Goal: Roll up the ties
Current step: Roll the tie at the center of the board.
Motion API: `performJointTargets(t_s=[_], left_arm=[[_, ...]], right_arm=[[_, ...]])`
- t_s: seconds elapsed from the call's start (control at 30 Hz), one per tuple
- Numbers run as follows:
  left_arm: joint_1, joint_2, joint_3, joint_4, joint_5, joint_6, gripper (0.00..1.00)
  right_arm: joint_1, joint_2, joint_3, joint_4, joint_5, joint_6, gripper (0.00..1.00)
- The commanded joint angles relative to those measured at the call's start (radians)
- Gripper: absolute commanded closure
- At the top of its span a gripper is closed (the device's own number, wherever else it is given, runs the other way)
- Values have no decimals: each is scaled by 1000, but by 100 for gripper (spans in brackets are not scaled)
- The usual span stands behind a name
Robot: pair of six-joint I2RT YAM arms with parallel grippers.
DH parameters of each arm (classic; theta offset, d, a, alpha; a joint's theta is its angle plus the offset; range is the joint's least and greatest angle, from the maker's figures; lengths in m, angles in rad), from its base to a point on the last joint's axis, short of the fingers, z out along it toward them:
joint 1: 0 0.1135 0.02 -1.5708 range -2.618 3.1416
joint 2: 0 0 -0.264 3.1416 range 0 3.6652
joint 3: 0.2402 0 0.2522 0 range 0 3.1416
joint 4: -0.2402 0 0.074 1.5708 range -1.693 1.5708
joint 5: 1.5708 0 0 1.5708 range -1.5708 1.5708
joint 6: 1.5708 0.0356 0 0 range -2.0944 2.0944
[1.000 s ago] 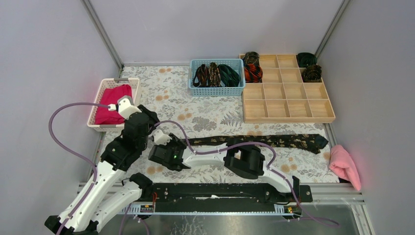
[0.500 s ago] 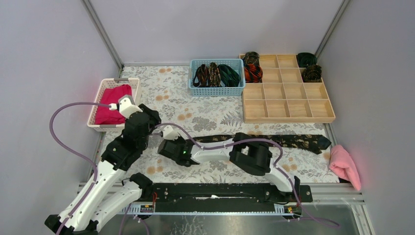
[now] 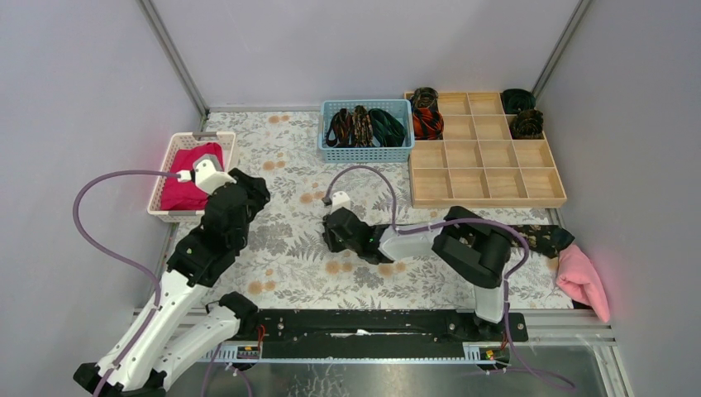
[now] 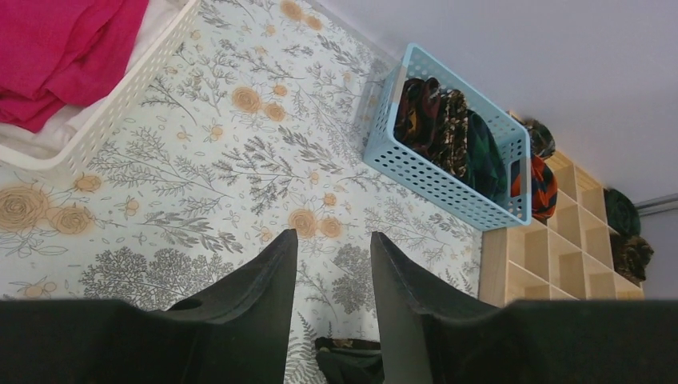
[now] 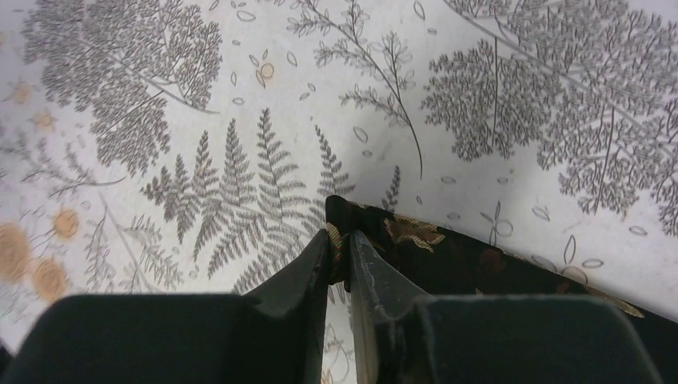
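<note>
A: Overhead first. The right gripper [image 3: 331, 237] is stretched out to the middle of the floral table [image 3: 281, 157], low over the cloth. The black gold-flecked tie [image 3: 541, 237] lies flat along the near part of the table. One end shows just beside the pink towel [image 3: 581, 279], and the rest is hidden under the arm.

B: The left gripper [image 3: 248, 188] hangs near the white basket [image 3: 178, 142] and its magenta cloth [image 3: 190, 169]. Along the far edge there are loose ties [image 3: 364, 126] in the blue basket [image 3: 366, 153]. Four rolled ties [image 3: 427, 122] sit in the wooden tray [image 3: 488, 188], two in its far-left column and two in its far-right.

A: Left wrist camera now. The fingers [image 4: 264, 288] are spread apart with nothing between them, and the floral pattern shows through the gap. They point toward the blue basket [image 4: 432, 188] and the wooden tray [image 4: 552, 256].

B: Something dark sits low in that gap, and I can't tell what it is.

A: Right wrist camera, the close-up. The two fingers [image 5: 300, 276] are pressed together on the end of the black gold-flecked tie [image 5: 456, 260], pinching the fabric right at its tip.

B: The tie lies flat on the table and runs off toward the lower right of this view. Its corner pokes out just past the fingertips.
</note>
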Motion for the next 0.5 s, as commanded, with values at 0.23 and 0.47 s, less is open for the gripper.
performJointTargets(t_s=[0.23, 0.47], left_arm=[[-4, 57, -213, 301, 220, 13, 57], [-5, 206, -331, 612, 446, 77, 58]], right_arm=[[-121, -187, -245, 349, -336, 187, 80], [-146, -241, -252, 319, -374, 200, 80]])
